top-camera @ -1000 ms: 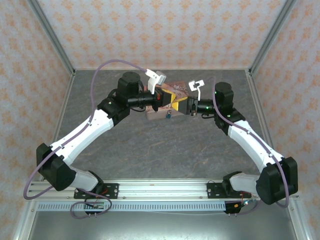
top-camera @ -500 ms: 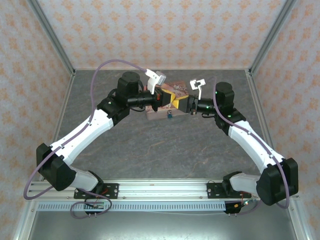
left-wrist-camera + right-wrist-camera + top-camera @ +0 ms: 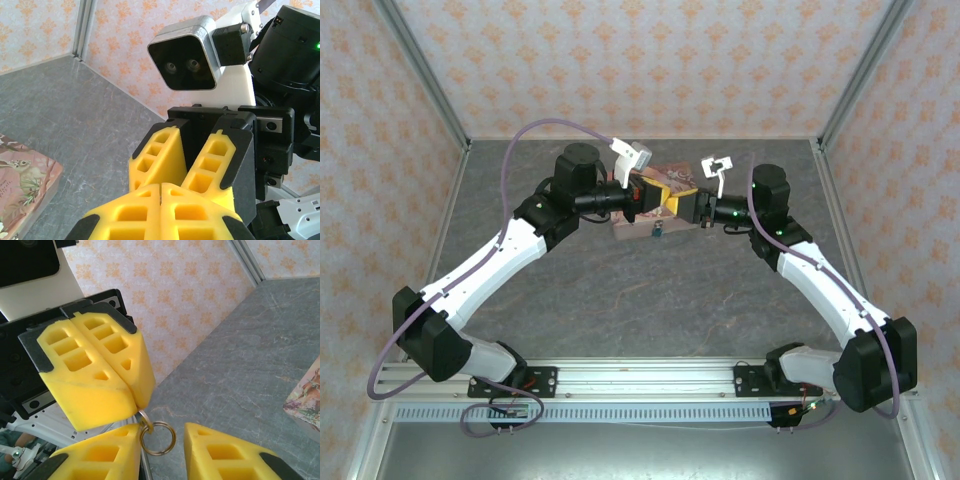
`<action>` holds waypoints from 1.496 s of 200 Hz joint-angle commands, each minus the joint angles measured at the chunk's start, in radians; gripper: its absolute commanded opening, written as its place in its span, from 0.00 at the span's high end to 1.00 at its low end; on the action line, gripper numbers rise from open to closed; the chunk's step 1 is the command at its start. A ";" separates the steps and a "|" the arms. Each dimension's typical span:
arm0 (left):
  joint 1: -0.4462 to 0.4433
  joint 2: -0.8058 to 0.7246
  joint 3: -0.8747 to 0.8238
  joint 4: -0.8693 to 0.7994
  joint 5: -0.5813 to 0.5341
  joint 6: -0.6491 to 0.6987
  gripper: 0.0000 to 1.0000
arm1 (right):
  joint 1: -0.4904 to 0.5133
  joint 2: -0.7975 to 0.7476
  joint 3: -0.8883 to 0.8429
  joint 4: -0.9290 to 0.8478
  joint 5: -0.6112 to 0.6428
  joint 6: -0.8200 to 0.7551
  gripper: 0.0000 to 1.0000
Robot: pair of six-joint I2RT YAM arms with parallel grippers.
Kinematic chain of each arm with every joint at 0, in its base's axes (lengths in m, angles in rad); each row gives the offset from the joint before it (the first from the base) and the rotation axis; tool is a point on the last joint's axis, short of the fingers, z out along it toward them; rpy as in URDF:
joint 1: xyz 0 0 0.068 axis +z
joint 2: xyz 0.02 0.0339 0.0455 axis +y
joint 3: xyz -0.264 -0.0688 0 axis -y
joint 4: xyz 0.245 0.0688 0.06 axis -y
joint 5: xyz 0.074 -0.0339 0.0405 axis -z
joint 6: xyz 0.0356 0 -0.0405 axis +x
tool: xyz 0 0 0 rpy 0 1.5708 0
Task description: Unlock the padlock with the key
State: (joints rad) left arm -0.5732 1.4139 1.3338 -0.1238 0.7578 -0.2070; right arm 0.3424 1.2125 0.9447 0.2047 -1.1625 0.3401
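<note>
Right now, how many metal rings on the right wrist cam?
2. A small ring pinched by the shut left gripper; a larger ring linked through it, hanging between the fingers of the open right gripper. More could be hidden in the grip.

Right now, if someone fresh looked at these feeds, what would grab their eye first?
The two grippers meet tip to tip over the pink tin at the table's far middle: the left gripper shut, the right gripper open. A metal ring dangles from the left one's tip, between the right one's fingers. A tiny blue padlock shows by the tin's front edge.
</note>
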 commanded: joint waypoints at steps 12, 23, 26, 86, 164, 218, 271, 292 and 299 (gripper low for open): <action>0.006 -0.004 0.016 -0.025 0.037 0.027 1.00 | 0.001 -0.024 0.025 0.070 -0.002 0.009 0.71; 0.006 -0.002 0.016 -0.026 0.038 0.028 1.00 | 0.002 -0.023 0.025 0.070 -0.003 0.011 0.71; 0.006 -0.001 0.016 -0.026 0.039 0.027 1.00 | 0.001 -0.024 0.025 0.070 -0.005 0.011 0.71; 0.006 0.005 0.018 -0.028 0.038 0.027 1.00 | 0.000 -0.023 0.025 0.062 -0.003 0.009 0.98; 0.028 -0.042 -0.003 0.010 -0.040 0.004 0.86 | 0.000 -0.063 0.004 -0.055 0.074 -0.056 1.00; 0.044 -0.061 -0.035 0.053 -0.055 -0.031 0.71 | -0.002 -0.069 -0.011 -0.090 0.094 -0.084 1.00; 0.075 -0.107 -0.104 0.086 -0.228 -0.091 0.33 | -0.009 -0.070 -0.020 -0.115 0.171 -0.077 1.00; 0.122 -0.089 -0.130 0.037 -0.367 -0.175 0.22 | -0.008 -0.074 -0.021 -0.150 0.257 -0.080 1.00; 0.139 -0.074 -0.134 0.016 -0.390 -0.201 0.22 | -0.009 -0.078 -0.025 -0.161 0.291 -0.082 1.00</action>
State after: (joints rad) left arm -0.4858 1.3304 1.2266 -0.0792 0.5400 -0.3107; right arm 0.3397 1.1645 0.9329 0.0727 -0.9894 0.2756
